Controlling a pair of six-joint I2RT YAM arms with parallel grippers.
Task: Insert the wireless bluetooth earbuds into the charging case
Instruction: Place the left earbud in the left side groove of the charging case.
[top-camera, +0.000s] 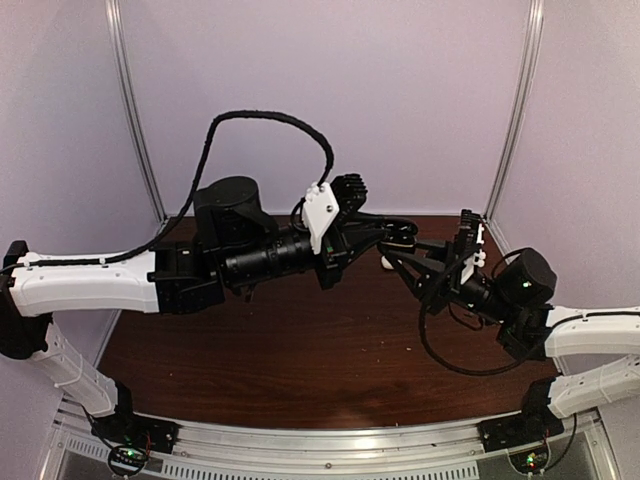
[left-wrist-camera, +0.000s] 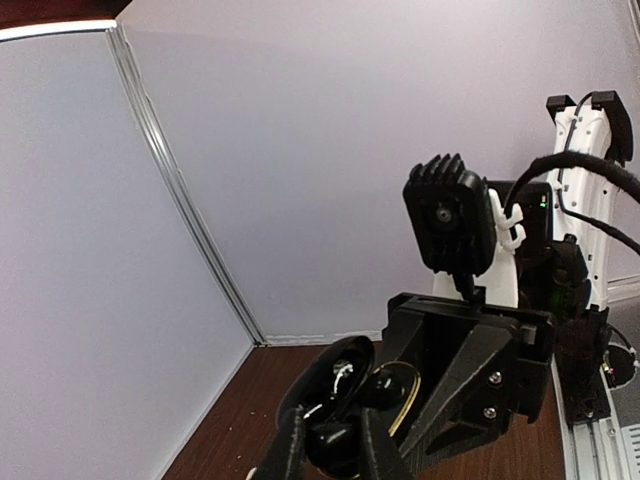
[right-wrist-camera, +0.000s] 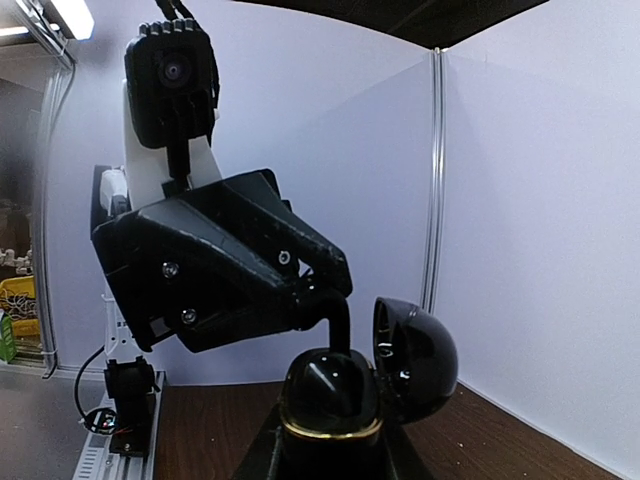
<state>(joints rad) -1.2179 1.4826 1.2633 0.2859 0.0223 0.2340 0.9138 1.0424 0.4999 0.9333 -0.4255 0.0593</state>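
The right gripper (right-wrist-camera: 330, 458) clenches the open case (right-wrist-camera: 330, 395). The left gripper (left-wrist-camera: 332, 455) pinches a black earbud (left-wrist-camera: 335, 440); align squarely, lower gently.

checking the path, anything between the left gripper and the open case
nothing visible: the right gripper holds the case, lid swung aside, and the left gripper, shut on something small and black, is at its opening

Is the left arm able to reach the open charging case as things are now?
Probably yes. The right fingers hold the charging case up with its lid swung aside, and the left fingers sit at its mouth, a black earbud between them.
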